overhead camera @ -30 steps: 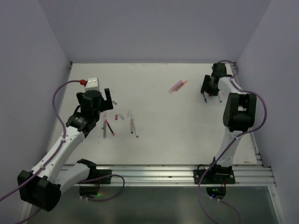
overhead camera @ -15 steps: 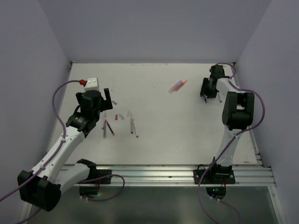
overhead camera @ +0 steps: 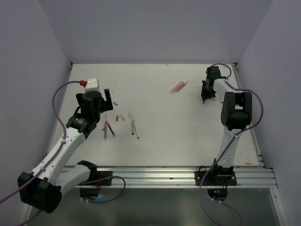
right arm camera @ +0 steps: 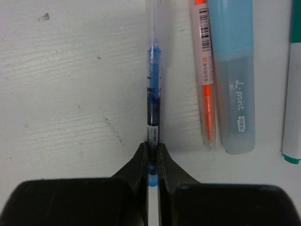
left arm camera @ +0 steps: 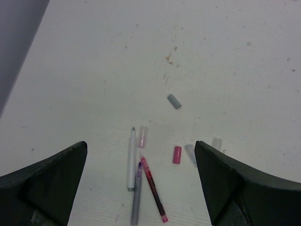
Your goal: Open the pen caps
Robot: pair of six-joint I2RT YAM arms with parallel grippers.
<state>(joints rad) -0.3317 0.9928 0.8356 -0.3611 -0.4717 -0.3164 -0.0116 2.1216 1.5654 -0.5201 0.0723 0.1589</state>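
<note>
Three lavender walls (overhead camera: 155,28), scuffed white table (overhead camera: 178,127)

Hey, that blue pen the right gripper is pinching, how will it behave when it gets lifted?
Probably stiff and light: the blue pen is a thin, straight plastic stick. The right gripper pinches it with a long stretch sticking out, so it may pivot. Its round barrel could roll if released.

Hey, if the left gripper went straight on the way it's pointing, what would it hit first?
Probably the red pen and the grey pen lying on the table between the open fingers of the left gripper; depth is unclear, so that's a guess.
</note>
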